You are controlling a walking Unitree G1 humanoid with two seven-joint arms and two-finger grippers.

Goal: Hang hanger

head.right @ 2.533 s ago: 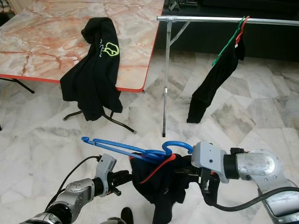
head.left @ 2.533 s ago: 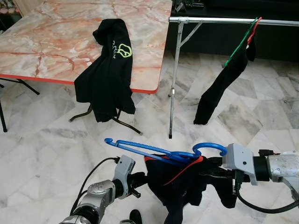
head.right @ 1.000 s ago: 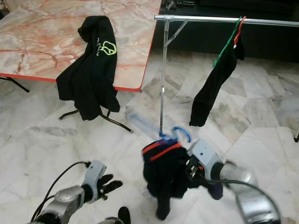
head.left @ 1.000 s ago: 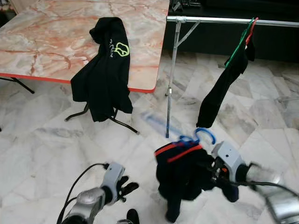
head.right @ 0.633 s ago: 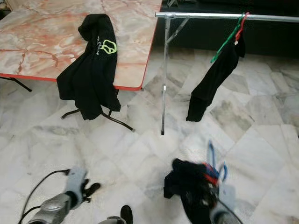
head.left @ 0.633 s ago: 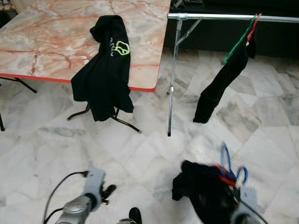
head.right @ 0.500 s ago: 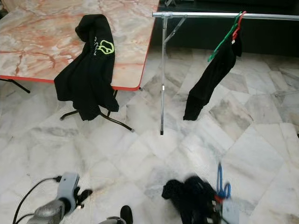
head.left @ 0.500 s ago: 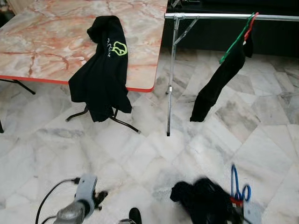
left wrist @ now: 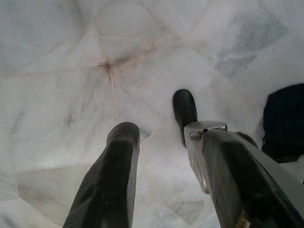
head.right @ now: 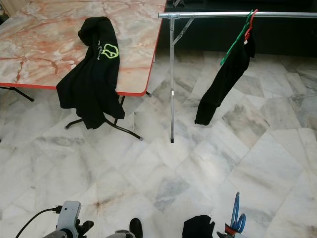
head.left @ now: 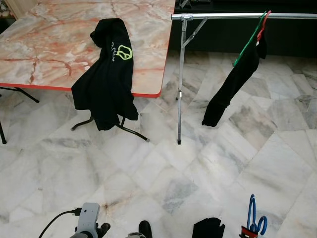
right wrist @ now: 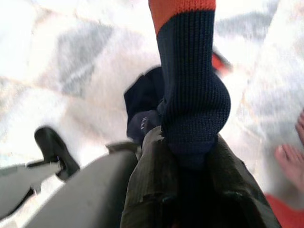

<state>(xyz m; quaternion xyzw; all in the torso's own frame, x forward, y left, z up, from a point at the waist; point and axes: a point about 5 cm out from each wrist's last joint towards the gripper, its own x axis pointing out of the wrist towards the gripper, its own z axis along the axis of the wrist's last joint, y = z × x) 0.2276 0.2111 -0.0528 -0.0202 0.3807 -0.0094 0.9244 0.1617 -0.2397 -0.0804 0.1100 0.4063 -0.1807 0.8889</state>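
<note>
Marble floor [head.left: 148,163] spreads pale and veined. On it stands a marble-patterned, red-edged table [head.left: 49,44] with a black hoodie [head.left: 106,74] draped over its edge. Beside it, a metal clothes rail [head.left: 237,16] carries a black garment [head.left: 233,84] on green and red hangers. Low down, the right gripper [right wrist: 185,190] pinches a dark knit garment with orange trim [right wrist: 190,90], the blue hanger [head.left: 253,220] poking up beside it. The left gripper [left wrist: 164,142] hangs over the floor, fingers parted and empty.

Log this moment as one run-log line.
right tool: shut on navy garment | blue hanger: held low | left tool: open, idle | rail: not reached
</note>
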